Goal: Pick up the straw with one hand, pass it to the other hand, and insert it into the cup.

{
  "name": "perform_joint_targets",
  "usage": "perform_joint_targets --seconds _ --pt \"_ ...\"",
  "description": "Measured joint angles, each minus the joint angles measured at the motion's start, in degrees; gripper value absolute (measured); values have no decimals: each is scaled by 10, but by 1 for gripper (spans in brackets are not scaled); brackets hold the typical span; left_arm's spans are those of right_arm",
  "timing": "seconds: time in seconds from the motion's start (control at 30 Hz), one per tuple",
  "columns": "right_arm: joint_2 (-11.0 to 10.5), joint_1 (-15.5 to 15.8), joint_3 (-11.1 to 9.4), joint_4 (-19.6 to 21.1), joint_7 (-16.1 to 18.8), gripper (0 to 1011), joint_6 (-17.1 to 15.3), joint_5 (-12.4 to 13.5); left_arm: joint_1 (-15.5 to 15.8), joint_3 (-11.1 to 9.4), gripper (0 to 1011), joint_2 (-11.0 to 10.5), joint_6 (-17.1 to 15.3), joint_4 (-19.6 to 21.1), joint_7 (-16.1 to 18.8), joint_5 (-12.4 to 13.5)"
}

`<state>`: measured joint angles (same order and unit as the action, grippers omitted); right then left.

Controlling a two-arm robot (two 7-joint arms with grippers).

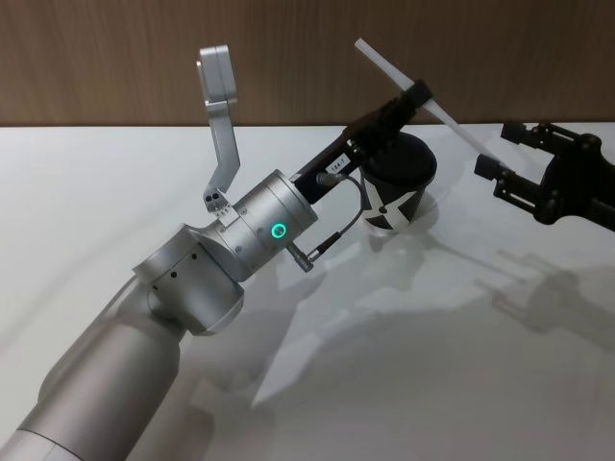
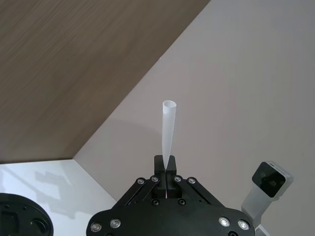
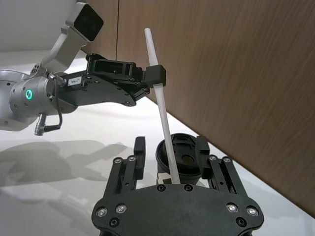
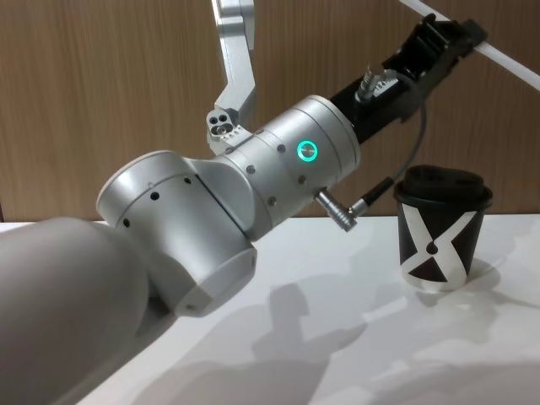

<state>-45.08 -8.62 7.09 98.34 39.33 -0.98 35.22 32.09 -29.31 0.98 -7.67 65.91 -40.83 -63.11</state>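
Observation:
My left gripper (image 1: 420, 93) is shut on the straw (image 1: 452, 120), a thin white tube held aslant in the air above the cup (image 1: 399, 187). The cup is black with a white X and a domed lid, and it stands upright on the white table (image 1: 384, 365). In the chest view the cup (image 4: 439, 236) sits below the left gripper (image 4: 460, 38). My right gripper (image 1: 495, 152) is open at the straw's lower end. In the right wrist view the straw (image 3: 165, 123) runs down between the right gripper's (image 3: 170, 152) spread fingers without touching them, and the cup (image 3: 184, 157) lies just beyond.
A wood-panelled wall (image 1: 115, 58) runs along the table's far edge, close behind the cup. The left arm's silver forearm (image 1: 192, 279) stretches across the table's left half. Bare table lies in front of the cup and to its right.

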Motion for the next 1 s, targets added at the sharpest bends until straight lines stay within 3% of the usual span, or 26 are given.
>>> perform_joint_targets --seconds 0.23,0.5,1.0 --pt "0 0 0 0 0 787 0 0 -4 -6 10 -16 15 22 8 20" --pt "0 0 0 0 0 999 0 0 -8 -16 8 -45 40 65 27 59" --pt "0 0 0 0 0 1001 0 0 5 -37 10 -103 64 146 67 143"
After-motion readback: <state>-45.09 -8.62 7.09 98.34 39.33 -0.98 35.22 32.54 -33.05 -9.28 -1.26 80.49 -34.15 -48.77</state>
